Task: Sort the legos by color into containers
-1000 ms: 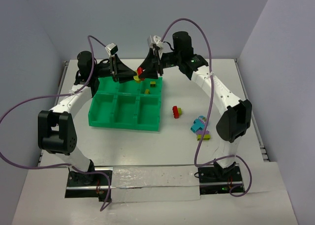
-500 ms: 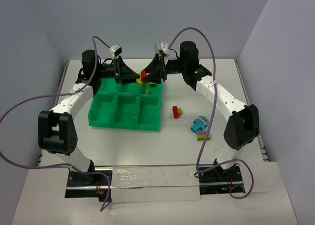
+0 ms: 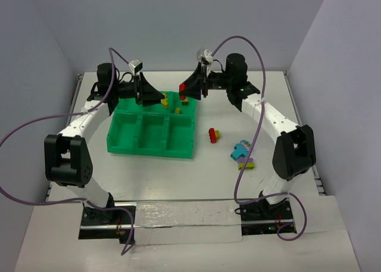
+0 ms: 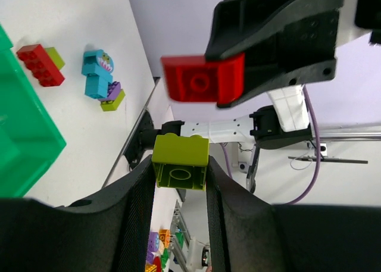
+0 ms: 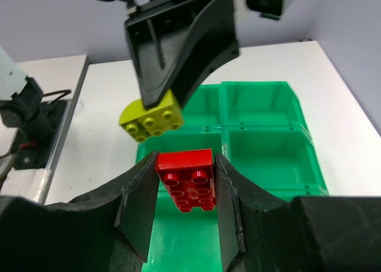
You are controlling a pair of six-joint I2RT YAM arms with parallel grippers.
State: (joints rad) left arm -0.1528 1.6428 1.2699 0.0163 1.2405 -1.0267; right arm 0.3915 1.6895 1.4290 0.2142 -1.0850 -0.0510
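Legos (image 3: 243,153) are lying loose on the white table (image 3: 178,183), to the right of the green tray (image 3: 149,148): a cyan-and-purple cluster and, nearer the tray, a red-and-yellow-green pair (image 3: 212,134). The tray's six compartments are sitting in two rows of three. Small yellow-green pieces (image 3: 177,111) are resting in the far right compartment. Above the tray's far side the two arms are meeting almost tip to tip, close but not touching. The left gripper (image 4: 178,175) is pinching a yellow-green brick (image 4: 180,154), and the right gripper (image 5: 186,165) is clamping a red brick (image 5: 189,187) between its fingers.
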